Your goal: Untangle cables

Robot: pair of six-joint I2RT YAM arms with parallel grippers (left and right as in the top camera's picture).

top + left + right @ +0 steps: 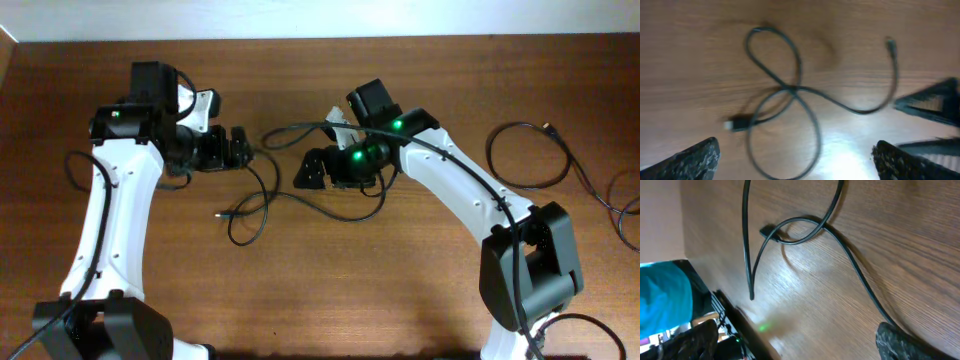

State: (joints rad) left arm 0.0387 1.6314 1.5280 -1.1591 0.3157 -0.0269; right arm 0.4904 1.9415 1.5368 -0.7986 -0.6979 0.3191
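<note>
Wooden table (330,290), looped cable (792,90) blurred in wrist view, both jaws spread wide, empty

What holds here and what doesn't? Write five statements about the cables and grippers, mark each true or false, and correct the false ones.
1. The left gripper and right gripper are both open. True.
2. The cable between them lies in a straight line. False: it loops and crosses over itself.
3. The left gripper holds that cable's plug. False: the plug lies on the table, apart from the fingers.
4. A second cable lies looped on the table beyond the right arm. True.
5. The table is white. False: it is brown wood.
</note>
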